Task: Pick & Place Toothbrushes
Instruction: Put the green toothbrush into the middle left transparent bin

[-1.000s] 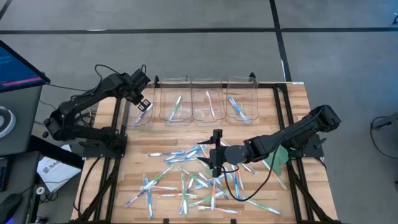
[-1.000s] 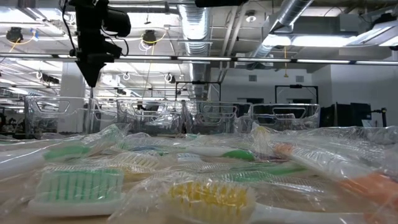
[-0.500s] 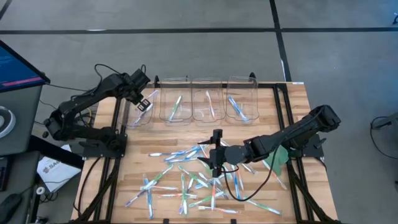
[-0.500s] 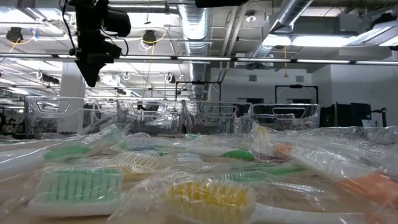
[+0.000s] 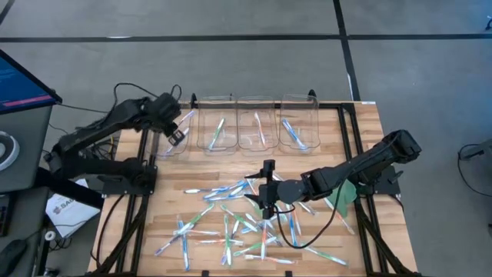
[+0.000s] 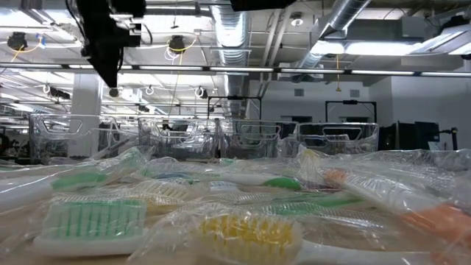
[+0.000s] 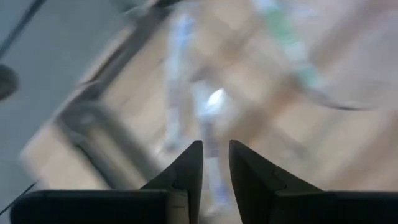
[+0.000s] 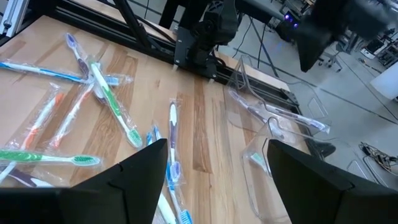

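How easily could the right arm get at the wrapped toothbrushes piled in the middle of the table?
Probably easily. The right pincer hangs open directly over the scattered pile of plastic-wrapped toothbrushes on the wooden table, and nothing stands between them. The left pincer is off by the clear plastic bins.

Wooden table (image 5: 361,131): wrapped toothbrushes (image 5: 231,223) scattered across front; four clear bins (image 5: 238,123) along back.

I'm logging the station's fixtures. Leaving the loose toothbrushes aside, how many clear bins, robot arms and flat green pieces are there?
clear bins: 4
robot arms: 2
green leaf-shaped piece: 1
Total: 7
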`<state>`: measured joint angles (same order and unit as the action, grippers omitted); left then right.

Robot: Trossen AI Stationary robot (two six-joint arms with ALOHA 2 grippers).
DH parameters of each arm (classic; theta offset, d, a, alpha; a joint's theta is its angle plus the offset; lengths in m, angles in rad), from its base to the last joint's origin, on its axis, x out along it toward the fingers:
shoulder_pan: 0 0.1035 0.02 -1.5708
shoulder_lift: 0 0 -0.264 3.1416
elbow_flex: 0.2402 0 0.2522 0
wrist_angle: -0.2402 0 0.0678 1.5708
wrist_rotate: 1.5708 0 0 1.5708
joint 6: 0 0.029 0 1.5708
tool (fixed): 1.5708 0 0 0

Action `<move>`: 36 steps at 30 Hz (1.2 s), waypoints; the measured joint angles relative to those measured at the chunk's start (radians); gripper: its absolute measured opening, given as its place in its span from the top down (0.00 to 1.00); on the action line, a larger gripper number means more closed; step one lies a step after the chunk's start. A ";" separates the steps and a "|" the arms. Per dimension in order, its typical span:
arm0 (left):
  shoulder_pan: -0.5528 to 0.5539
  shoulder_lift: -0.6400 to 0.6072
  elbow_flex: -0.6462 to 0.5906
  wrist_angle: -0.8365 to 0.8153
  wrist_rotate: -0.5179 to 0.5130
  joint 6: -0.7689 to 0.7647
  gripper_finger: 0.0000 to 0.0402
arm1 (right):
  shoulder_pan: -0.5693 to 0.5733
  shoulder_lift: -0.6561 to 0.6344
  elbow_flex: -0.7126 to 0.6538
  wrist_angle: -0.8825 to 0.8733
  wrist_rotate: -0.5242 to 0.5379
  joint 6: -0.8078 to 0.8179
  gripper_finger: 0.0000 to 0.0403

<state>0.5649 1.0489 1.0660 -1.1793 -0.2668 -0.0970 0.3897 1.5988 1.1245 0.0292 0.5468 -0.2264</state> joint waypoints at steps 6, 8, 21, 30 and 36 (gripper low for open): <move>-0.331 -0.171 -0.082 0.093 0.289 -0.137 0.82 | 0.000 0.000 0.000 0.001 0.000 0.000 0.33; -0.462 -0.210 -0.156 0.203 0.333 -0.208 0.82 | 0.000 0.000 0.000 0.001 0.000 0.000 0.33; -0.870 -0.168 -0.496 0.917 0.345 -0.325 0.82 | -0.001 0.000 0.000 0.012 0.000 0.002 0.33; -0.866 -0.162 -0.528 0.967 0.182 -0.276 0.82 | -0.001 0.000 0.000 0.000 0.000 0.015 0.33; -0.865 -0.162 -0.528 0.968 0.191 -0.249 0.82 | -0.005 0.000 0.000 0.001 0.000 0.018 0.33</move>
<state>-0.3004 0.8867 0.5385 -0.2111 -0.0756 -0.3455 0.3842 1.5990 1.1247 0.0299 0.5465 -0.2085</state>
